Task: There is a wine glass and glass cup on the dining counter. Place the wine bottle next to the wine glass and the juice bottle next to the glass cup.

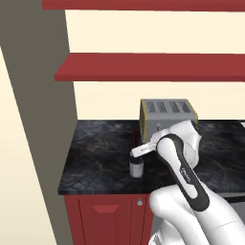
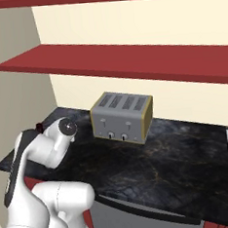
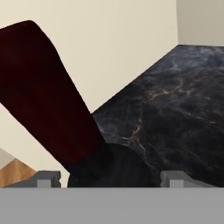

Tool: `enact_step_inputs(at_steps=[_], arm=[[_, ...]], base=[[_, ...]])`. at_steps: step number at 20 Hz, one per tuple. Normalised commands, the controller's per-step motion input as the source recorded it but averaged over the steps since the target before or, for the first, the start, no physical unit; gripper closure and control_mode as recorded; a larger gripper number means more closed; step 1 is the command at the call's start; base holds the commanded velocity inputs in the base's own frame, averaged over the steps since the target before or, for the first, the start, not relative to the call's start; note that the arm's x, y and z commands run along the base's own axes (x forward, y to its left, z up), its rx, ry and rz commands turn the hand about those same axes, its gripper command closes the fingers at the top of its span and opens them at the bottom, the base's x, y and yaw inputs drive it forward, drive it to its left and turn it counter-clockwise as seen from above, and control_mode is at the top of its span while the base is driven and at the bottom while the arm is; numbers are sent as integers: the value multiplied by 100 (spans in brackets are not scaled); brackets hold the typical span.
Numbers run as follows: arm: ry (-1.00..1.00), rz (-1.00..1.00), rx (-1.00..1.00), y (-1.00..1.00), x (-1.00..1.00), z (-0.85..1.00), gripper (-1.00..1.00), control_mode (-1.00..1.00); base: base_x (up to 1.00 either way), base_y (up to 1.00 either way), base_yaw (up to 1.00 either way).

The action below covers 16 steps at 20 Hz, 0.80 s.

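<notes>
- Small dark bottle with a dark red neck and pale label, the wine bottle (image 1: 137,166): I see it upright on the black marbled worktop (image 1: 95,153) over red cabinet doors (image 1: 107,217), near the front edge and in front of the toaster. In the hand view its red neck (image 3: 43,92) rises close to the lens, slanting across the left half, with the dark shoulder sitting low between the two finger tips.
- Two-finger gripper (image 3: 109,177) on the white arm: in the hand view one grey finger tip (image 3: 47,177) stands left of the bottle's shoulder and the other to its right, so the bottle lies between the jaws. From the left base view the hand sits at the bottle's shoulder.
- Jaw state: they stand apart to either side of the bottle, but I cannot tell whether they press on it; contact is hidden at the bottom edge.
- Grey four-slot toaster with yellow sides (image 2: 122,116): on the worktop, back against the cream wall, behind the bottle.
- Two red wall shelves (image 1: 153,67): above the worktop.
</notes>
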Motion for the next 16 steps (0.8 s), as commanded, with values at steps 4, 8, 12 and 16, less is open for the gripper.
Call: enact_step_inputs(at_steps=[4,8,12,16], arm=[[0,0,0,0,0,0,100,100],[0,0,0,0,0,0,100,100],[0,0,0,0,0,0,100,100],[0,0,0,0,0,0,100,100]], base=[[-17,3,2],[-47,14,8],[-59,10,2],[-69,4,0]])
